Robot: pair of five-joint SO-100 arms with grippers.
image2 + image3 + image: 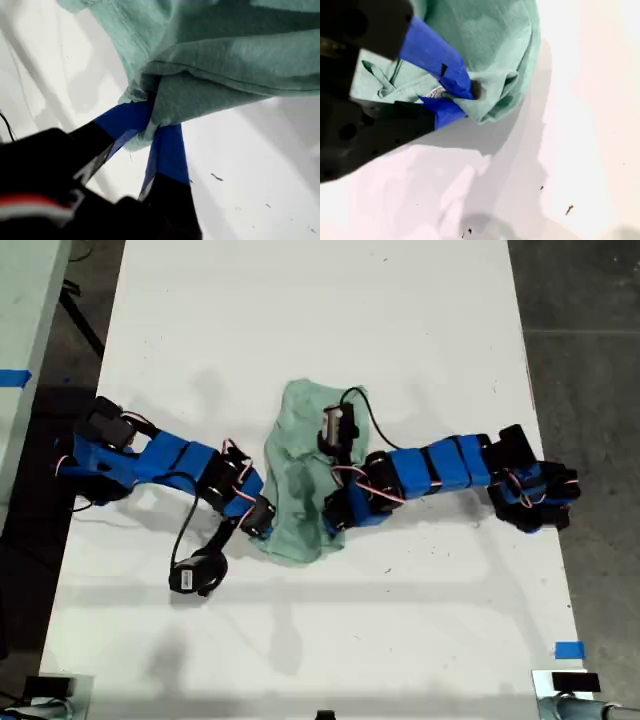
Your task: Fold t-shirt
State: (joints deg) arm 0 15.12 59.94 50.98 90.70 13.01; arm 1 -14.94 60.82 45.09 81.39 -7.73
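**Exterior view: mint t-shirt bunched mid-table between two blue arms**

Item 1. The t-shirt (300, 465): pale mint green, crumpled into a tall narrow heap on the white table (320, 310). No print shows on it.

Item 2. Two blue-and-black arms, one (170, 460) to the exterior view's left of the t-shirt and one (440, 468) to its right. Both reach in to its near lower edge. The wrist views do not settle which arm is which.

Item 3. My first gripper (152, 125): blue-taped jaws pinched together on a gathered edge of the t-shirt, with cloth draping over the tips. This shows only in the first wrist view.

Item 4. My second gripper (457, 102): jaws clamped on a folded corner of the t-shirt, which is raised off the table and casts a shadow.

Item 5. A black camera module (195, 575) on a looped cable, below and to the exterior view's left of the t-shirt. Its white patch is too small to read. A second module (337, 427) overlaps the cloth.

Item 6. A piece of blue tape (568, 650) well to the lower right of the t-shirt in the exterior view, and another (12, 378) far to its left.

Item 7. Dark specks (568, 210) on the table by the t-shirt, seen best in the wrist views.
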